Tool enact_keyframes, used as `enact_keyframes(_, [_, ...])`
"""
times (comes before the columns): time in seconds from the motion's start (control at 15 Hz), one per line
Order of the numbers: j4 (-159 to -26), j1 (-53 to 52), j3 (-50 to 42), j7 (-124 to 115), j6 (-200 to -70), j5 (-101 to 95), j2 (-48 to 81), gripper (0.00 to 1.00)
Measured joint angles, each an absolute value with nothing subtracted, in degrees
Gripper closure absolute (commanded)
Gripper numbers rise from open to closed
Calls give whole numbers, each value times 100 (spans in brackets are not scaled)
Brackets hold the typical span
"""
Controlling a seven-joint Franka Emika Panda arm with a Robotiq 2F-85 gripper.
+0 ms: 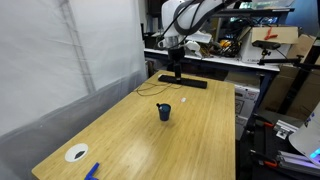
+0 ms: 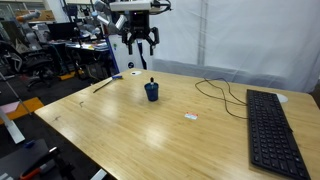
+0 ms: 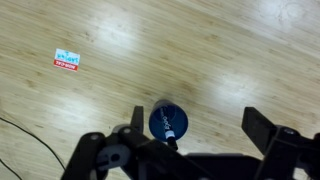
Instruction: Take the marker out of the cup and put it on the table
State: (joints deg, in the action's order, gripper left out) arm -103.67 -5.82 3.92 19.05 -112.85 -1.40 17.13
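Note:
The dark navy cup [image 1: 164, 112] stands upright near the middle of the yellowish wood table [image 1: 130, 140]; it also shows in the other exterior view [image 2: 151, 91] and from above in the wrist view [image 3: 167, 121]. The dark marker [image 3: 171, 130] leans inside the cup, its tip poking out of the rim [image 2: 151, 80]. My gripper [image 2: 140, 42] hangs open and empty well above the cup, also seen in an exterior view [image 1: 172, 48]. In the wrist view its fingers [image 3: 200, 125] are spread, with the cup next to the left finger.
A black keyboard [image 1: 182, 81] lies at one end of the table, with a cable [image 2: 225, 92] beside it. A white disc [image 1: 76, 154] and a flat blue object [image 1: 92, 171] lie at the other end. A small red-and-white label [image 3: 66, 61] lies on the wood. A cluttered workbench [image 1: 215, 45] stands behind.

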Motion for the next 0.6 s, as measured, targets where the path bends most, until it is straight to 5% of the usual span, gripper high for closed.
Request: enact_keyframes(0.6, [-10343, -567, 421, 1952, -11502, -61, 1868, 0])
